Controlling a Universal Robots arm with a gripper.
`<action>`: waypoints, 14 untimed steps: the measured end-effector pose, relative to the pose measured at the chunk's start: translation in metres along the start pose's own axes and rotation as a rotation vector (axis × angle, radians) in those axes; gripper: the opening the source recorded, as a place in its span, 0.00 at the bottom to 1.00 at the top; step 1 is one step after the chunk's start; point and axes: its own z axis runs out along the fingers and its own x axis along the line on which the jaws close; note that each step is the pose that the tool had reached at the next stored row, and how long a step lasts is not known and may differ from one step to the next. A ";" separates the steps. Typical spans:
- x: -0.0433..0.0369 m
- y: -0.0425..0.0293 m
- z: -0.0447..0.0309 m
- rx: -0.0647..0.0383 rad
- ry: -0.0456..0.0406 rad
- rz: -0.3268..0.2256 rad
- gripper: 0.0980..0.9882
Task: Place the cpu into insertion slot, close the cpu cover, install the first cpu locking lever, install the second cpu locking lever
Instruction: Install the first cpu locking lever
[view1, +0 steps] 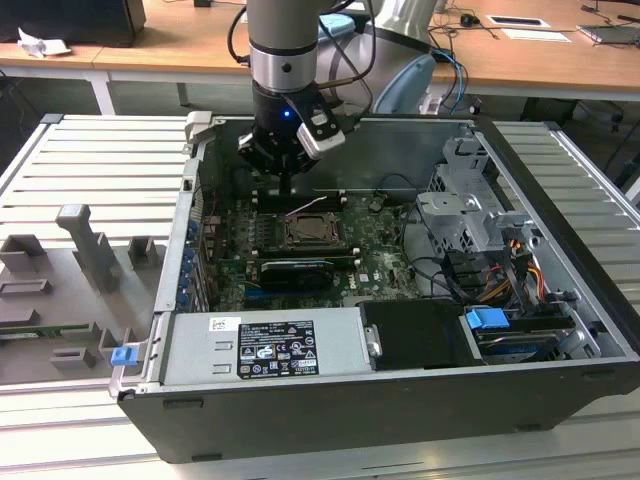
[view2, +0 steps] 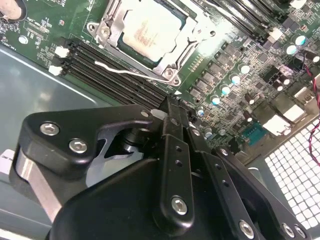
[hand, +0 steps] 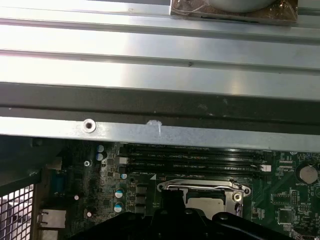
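Surface (view1: 90, 170) of ribbed pale metal carries an open black computer case (view1: 560, 400), lying on its side with its inside exposed. Within the case, a green motherboard (view1: 375, 262) lies flat, with a silver power supply box (view1: 265, 345) in front of it and a grey metal drive cage (view1: 465, 210) toward the exterior view's right. A robot arm (view1: 285, 45) reaches down from above into the case, over the far part of the board.

The claw (view1: 287, 182) hangs just above the board, near the far edge of the insertion slot (view1: 309, 231). In the second wrist view the black claw (view2: 175, 112) has its two fingers pressed together at the tip, closed on nothing.

The cpu (view2: 150, 32) sits in the insertion slot, its pale metal top facing up. The cpu cover (view2: 175, 55), a silver frame, lies down around the chip, which shows through its window. A thin silver locking lever (view2: 127, 72) stands raised at an angle from the socket's corner, its free end over the long black memory slots (view2: 107, 75). In the first wrist view, the cpu (hand: 205, 201) and the cover's rim (hand: 200, 186) sit just beyond the claw's dark body.
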 end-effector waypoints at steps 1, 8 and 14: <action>-0.0028 -0.0002 0.0003 0.000 0.0000 0.000 0.01; -0.0149 -0.0014 0.0045 -0.053 -0.0031 0.005 0.01; -0.0171 -0.0020 0.0108 -0.053 -0.0032 0.009 0.01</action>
